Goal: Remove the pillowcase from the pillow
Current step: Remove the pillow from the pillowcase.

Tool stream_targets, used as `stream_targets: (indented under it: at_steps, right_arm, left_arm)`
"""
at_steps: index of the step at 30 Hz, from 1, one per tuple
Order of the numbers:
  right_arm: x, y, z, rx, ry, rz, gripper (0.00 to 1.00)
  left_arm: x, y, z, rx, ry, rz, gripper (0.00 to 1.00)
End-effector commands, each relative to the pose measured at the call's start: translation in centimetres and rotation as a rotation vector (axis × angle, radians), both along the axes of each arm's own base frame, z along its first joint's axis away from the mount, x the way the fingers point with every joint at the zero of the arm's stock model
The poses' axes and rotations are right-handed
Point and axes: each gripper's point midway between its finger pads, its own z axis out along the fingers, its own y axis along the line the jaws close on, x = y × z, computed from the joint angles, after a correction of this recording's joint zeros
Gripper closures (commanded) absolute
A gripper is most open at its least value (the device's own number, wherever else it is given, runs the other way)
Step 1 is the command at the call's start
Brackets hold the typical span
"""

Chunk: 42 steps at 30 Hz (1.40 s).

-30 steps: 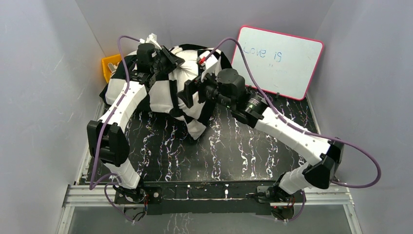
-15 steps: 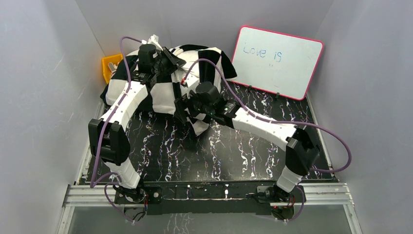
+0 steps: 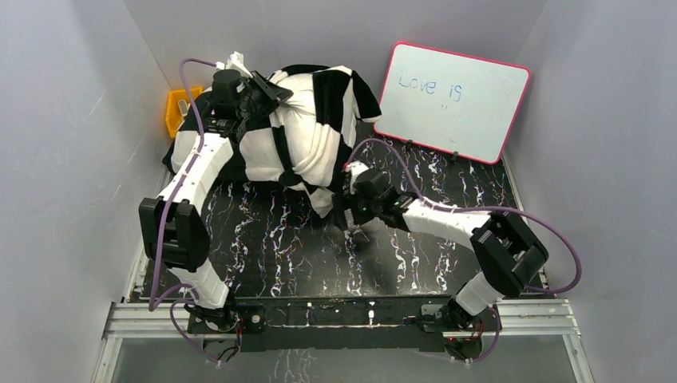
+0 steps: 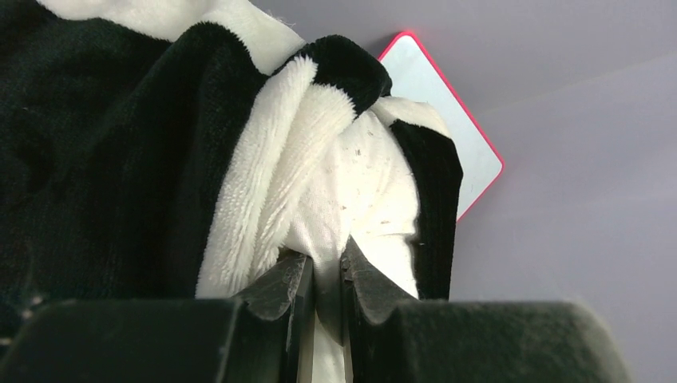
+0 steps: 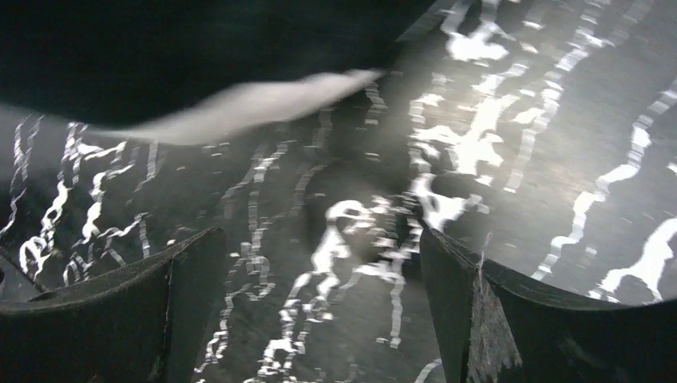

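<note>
Gripping pillow [image 4: 367,183] with narrowed left hand [image 4: 326,263] amid pillowcase [image 4: 120,159] folds; hovering with right hand [image 5: 319,239] spread wide, empty, just beside pillowcase above counter [image 5: 519,104].

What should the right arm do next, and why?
Probably ease the open right fingers forward to the pillowcase corner dangling just ahead and close. They hold nothing, while the left fingers pinch the pillow.

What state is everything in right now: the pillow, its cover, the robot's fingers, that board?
pillowcase, on the pillow, bunched.
pillow, mostly covered, one corner pinched.
left fingers, shut on the pillow.
right fingers, open, empty, over the table.
whiteboard, propped up, written on.
</note>
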Motion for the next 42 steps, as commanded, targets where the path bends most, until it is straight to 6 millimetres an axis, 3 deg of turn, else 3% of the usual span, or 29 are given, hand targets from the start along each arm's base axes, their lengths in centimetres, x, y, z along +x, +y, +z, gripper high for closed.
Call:
stream_targets:
  at_steps: [1, 4, 9, 11, 13, 19, 26, 30, 35, 39, 42]
  right_arm:
    - [3.6, -1.0, 4.3, 0.170, -0.045, -0.080, 0.02]
    - [3.7, -0.6, 9.3, 0.231, -0.151, -0.022, 0.05]
    - [3.3, -1.5, 21.1, 0.466, -0.441, -0.029, 0.01]
    - [3.6, -1.6, 24.0, 0.492, -0.502, -0.027, 0.01]
    - [4.9, -0.8, 25.1, 0.471, -0.526, -0.023, 0.02]
    - [10.7, 2.7, 26.0, 0.396, -0.534, -0.036, 0.02]
    - [15.8, 7.2, 27.6, 0.401, -0.572, -0.003, 0.02]
    - [17.4, 8.1, 25.5, 0.344, -0.554, 0.000, 0.02]
    - [18.3, 5.7, 21.9, 0.279, -0.509, -0.067, 0.05]
    - [18.2, 2.2, 19.2, 0.275, -0.457, -0.144, 0.40]
    - [17.8, 0.0, 17.4, 0.245, -0.428, -0.188, 0.44]
  left_arm:
    - [-1.0, 3.5, 9.5, -0.037, -0.265, 0.093, 1.00]
    - [-1.2, 3.5, 9.0, -0.033, -0.262, 0.088, 1.00]
    - [-1.6, 3.2, 8.3, -0.053, -0.258, 0.068, 1.00]
    - [-1.5, 2.7, 7.9, -0.052, -0.245, 0.039, 1.00]
    - [-1.4, 2.2, 7.7, -0.040, -0.223, 0.006, 1.00]
    - [-2.0, 2.0, 7.2, -0.087, -0.251, -0.002, 1.00]
    - [-2.1, 2.1, 6.7, -0.065, -0.218, 0.000, 1.00]
    - [-1.9, 1.5, 6.6, -0.031, -0.186, -0.055, 1.00]
    - [-1.8, 2.2, 6.7, -0.029, -0.189, -0.033, 1.00]
    - [-2.0, 3.4, 7.3, -0.046, -0.223, 0.021, 1.00]
    - [-2.0, 4.0, 7.8, -0.050, -0.246, 0.052, 1.00]
